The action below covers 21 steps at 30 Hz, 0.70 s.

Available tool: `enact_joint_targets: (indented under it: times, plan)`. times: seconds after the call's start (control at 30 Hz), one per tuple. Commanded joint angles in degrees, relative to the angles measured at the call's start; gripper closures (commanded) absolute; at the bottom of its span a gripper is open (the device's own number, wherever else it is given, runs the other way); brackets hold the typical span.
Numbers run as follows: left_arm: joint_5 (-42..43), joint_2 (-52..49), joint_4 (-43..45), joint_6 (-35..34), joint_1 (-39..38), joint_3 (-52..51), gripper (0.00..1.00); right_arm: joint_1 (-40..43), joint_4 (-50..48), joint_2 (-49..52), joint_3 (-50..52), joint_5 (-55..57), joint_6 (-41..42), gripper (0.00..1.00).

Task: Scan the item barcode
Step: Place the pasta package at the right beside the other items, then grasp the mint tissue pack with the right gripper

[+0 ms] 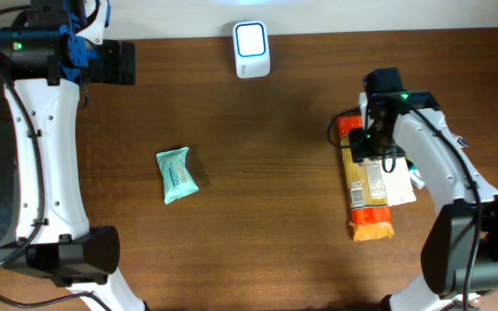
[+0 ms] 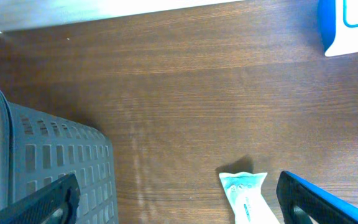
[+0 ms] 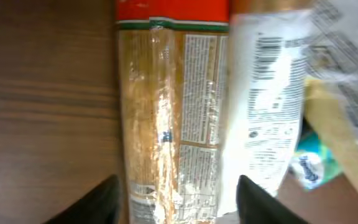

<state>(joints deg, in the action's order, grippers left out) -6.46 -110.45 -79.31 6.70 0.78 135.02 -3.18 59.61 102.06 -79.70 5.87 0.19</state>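
Step in hand, as we judge it: picking the item up, ahead of any scan.

- The right gripper hangs over the heap of goods at the right side of the table. In the wrist view its fingers stand apart, one on each side of the long orange packet. We cannot tell whether the pads touch the wrapper. The packet lies flat on the wood, not lifted.
- A white packet lies against the orange one on its far side, with a barcode showing near its top end. On the orange packet we see panels of small print, but we cannot make out a barcode.
- The scanner stands at the far edge of the table, middle, well apart from the heap.
- The left gripper is parked high at the left with its fingers spread wide and nothing between them. The grey basket is below it, and a teal pouch lies alone in the open.

Next move, in our judgement: close squarely on the orange packet without pinching the white one alongside, then lift clear. Carry it to the scanner and turn it until the code faces the window.
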Motion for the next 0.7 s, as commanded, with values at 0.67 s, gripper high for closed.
enact_joint_targets:
  times: [0.67]
  plan:
    - [0.15,1.03,0.11,0.9,0.04,0.35,0.01,-36.85,-41.66,25.97,-10.21,-37.2,14.8,0.44]
